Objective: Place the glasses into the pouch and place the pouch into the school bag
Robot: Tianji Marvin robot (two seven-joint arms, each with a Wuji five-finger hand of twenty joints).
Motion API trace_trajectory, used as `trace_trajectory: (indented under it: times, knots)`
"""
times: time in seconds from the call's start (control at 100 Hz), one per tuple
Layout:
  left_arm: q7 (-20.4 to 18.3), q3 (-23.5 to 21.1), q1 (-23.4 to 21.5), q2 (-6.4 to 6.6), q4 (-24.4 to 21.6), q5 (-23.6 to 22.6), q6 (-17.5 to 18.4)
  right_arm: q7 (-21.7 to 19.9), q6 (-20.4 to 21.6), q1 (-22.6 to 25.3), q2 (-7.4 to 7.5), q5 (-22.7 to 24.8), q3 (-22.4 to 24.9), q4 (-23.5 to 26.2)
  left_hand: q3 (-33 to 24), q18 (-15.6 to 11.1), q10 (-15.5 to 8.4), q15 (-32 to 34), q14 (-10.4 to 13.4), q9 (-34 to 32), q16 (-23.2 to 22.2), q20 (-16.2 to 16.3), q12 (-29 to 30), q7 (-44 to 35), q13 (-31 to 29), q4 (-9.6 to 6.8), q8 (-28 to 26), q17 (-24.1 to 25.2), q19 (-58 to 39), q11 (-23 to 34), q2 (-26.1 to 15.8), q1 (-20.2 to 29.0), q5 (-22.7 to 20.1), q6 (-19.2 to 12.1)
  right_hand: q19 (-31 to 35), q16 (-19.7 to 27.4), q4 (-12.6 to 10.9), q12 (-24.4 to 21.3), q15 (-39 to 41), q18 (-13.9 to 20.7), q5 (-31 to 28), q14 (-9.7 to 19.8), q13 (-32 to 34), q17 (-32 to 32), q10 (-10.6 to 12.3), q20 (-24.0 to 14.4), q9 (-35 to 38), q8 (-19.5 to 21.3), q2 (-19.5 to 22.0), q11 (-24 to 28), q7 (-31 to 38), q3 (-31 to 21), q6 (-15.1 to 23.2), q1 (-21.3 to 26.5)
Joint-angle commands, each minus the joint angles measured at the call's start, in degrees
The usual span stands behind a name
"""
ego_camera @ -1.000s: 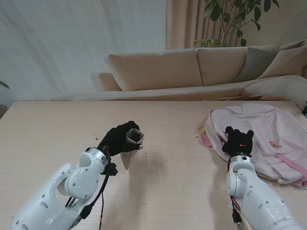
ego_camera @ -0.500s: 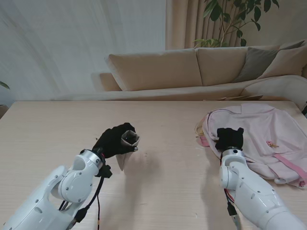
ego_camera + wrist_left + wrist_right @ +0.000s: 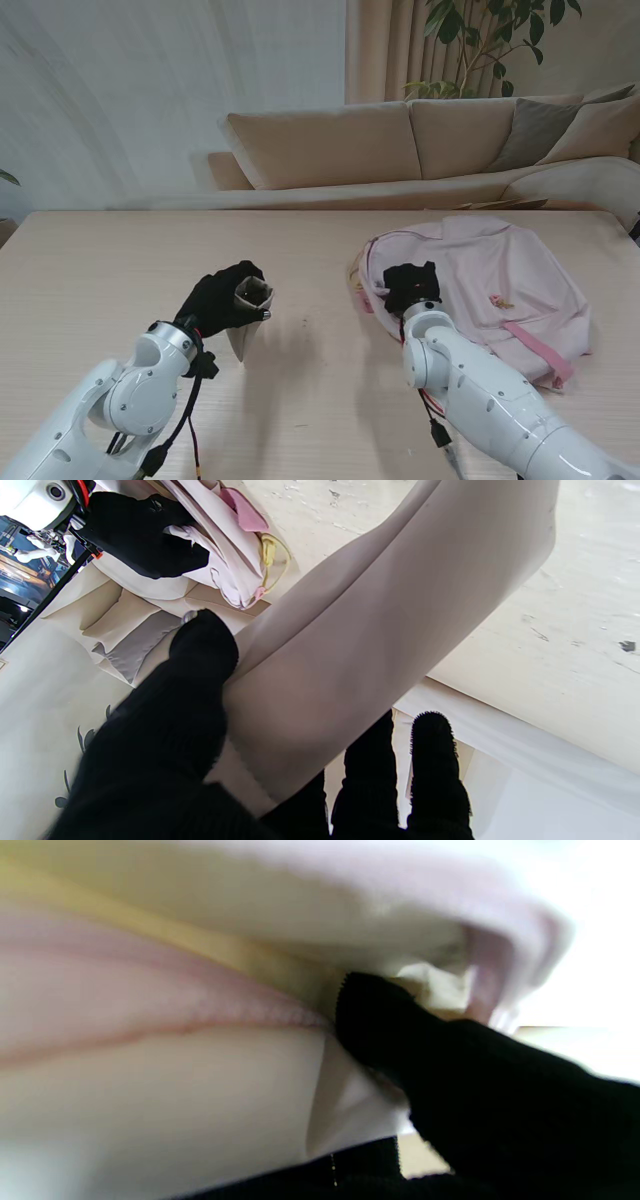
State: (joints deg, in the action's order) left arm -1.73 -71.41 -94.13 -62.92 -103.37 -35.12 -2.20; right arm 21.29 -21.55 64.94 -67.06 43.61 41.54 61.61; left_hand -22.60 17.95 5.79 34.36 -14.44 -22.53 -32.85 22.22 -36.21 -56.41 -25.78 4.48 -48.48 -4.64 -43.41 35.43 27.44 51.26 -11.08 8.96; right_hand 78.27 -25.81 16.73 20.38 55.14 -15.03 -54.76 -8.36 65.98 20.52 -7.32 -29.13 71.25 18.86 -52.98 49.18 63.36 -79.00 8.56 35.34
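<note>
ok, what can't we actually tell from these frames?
- Glasses: not seen in any view; whether they are inside the pouch is hidden by its fabric and the left hand.
- School bag opening: right wrist view is blurred, and in the stand view the right hand covers it.
- Left hand's fingertips: some cut off behind the pouch in the left wrist view.

Pale wooden table point(image 3: 120, 260) carries just the pink school bag point(image 3: 500, 270), slumped flat on the right side, its opening edge turned toward the middle of the top.
</note>
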Motion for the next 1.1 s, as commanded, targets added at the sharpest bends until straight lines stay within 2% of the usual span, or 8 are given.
trace_trajectory:
  times: [0.0, 0.34, 0.39, 0.45, 0.63, 0.83, 0.98, 1.09]
  knots:
    - [-0.6, -0.7, -1.2, -0.04, -0.9, -0.2, 0.4, -1.7, 0.3, -0.2, -2.37, -0.4, -1.5, 2.7, -0.1, 1.2, 0.0, 0.6, -0.7, -0.5, -0.7, 0.8, -0.4, -5.9, -0.5, -1.52, -1.3, 0.7, -1.3, -0.2, -6.6, 2.9, -3.2, -2.6, 1.0, -0.7, 1.9, 1.0, 1.1, -1.3, -2.2, 0.7, 3.0, -0.5, -1.1, -0.7, 2.9, 1.1, -0.9, 1.1, 0.6, -3.3, 5.3, 1.4]
    - [0.6, -3.0, -3.9, -0.24, -2.6, -0.4, 0.4, -3.3, -3.7, -0.4, -6.24, -6.2, -8.6, 7.6, -0.1, 1.2, 0.0, 0.7, -0.8, -0.6, -0.8, 0.9, -0.4, -5.9, -0.4, -1.55, -1.3, 0.4, -1.5, -0.2, -6.5, 3.2, -3.3, -2.6, 1.1, -0.7, 1.9, 1.0, 1.2, -1.6, -2.1, 0.6, 3.5, 0.1, -1.2, -0.6, 3.3, 0.8, -0.9, 0.8, 0.5, -3.3, 5.1, 1.2]
    - [0.7, -3.1, -4.1, -0.25, -2.8, -0.6, 0.5, -3.3, -3.8, -0.2, -6.65, -6.8, -9.2, 8.3, 0.0, 1.3, -0.1, 0.7, -0.8, -0.7, -0.8, 0.9, -0.4, -6.3, -0.6, -1.51, -1.6, 0.3, -1.6, -0.2, -6.4, 3.3, -3.4, -4.6, 1.1, -0.7, 1.9, 1.0, 1.3, -1.6, -2.1, 0.7, 3.7, 0.1, -1.1, -0.6, 3.5, 0.8, -0.8, 0.8, 0.5, -3.3, 5.1, 1.1]
    - [0.7, -3.4, -4.3, -0.23, -2.9, -0.6, 0.6, -3.4, -3.8, 0.0, -7.02, -7.3, -9.9, 9.2, 0.0, 1.2, -0.1, 0.6, -0.8, -0.6, -0.8, 0.9, -0.4, -6.1, -0.4, -1.55, -1.3, 0.4, -1.6, -0.3, -6.5, 3.3, -3.3, -2.9, 1.1, -0.6, 1.9, 1.0, 1.2, -1.6, -2.2, 0.6, 3.8, 0.1, -1.2, -0.6, 3.6, 0.7, -0.9, 0.7, 0.5, -3.3, 5.1, 1.2]
    - [1.0, -3.6, -4.7, -0.31, -3.6, -0.8, 0.4, -3.6, -3.9, 0.9, -7.83, -8.7, -10.9, 11.4, 0.0, 1.2, 0.0, 0.6, -0.8, -0.7, -0.8, 0.9, -0.4, -6.0, -0.5, -1.6, -1.3, 0.5, -1.6, -0.3, -6.5, 3.3, -3.4, -2.7, 1.1, -0.5, 2.0, 0.8, 0.9, -1.5, -2.1, 0.8, 3.9, 0.4, -0.9, -0.6, 3.8, 0.5, -0.8, 0.5, 0.4, -3.3, 4.9, 1.0]
    - [2.3, -3.7, -4.5, -0.53, -4.1, -0.8, 1.5, -2.3, -4.0, 3.2, -7.63, -10.1, -7.7, 15.0, 0.2, 1.9, -0.7, 0.4, -1.4, -1.2, -0.7, 0.6, -0.4, -6.7, -0.3, -1.55, -1.3, 1.2, -0.9, -0.4, -6.2, 3.2, -3.8, -5.4, 0.9, -0.3, 1.9, -0.1, 0.3, -1.9, -1.9, 0.0, 3.9, 0.3, -1.6, -0.5, 4.1, -0.4, -0.9, -0.3, 0.2, -3.3, 3.2, 1.2]
    - [5.2, -3.1, -3.5, -1.08, -3.8, -0.6, 2.8, -2.6, -1.7, 4.6, -5.37, -7.3, -3.9, 19.1, -0.2, 2.2, -0.9, 0.5, -1.3, -2.1, -0.8, 0.6, -0.2, -6.9, -1.1, -1.66, -0.9, 0.9, -0.8, -0.6, -5.7, 3.3, -4.6, -6.0, 1.0, -0.2, 2.3, -1.0, 0.0, -2.4, -2.3, -0.9, 4.8, 0.4, -2.5, -0.6, 5.2, -2.2, -0.3, -0.7, -0.3, -3.7, 0.9, 0.1]
    - [6.3, -2.2, -2.2, -1.34, -3.3, -0.2, 3.0, -2.9, -1.2, 5.3, -4.87, -7.6, -1.5, 21.6, -0.2, 2.2, -1.1, 0.7, -1.2, -2.6, -1.0, 0.6, -0.2, -7.3, -1.4, -1.46, -0.9, 0.8, -0.9, -0.6, -5.7, 3.2, -4.8, -6.3, 1.1, -0.2, 2.3, -1.0, -0.1, -2.6, -2.4, -1.5, 5.0, 0.5, -3.0, -0.6, 5.2, -2.6, -0.3, -0.7, -0.2, -3.6, 0.0, 0.4]
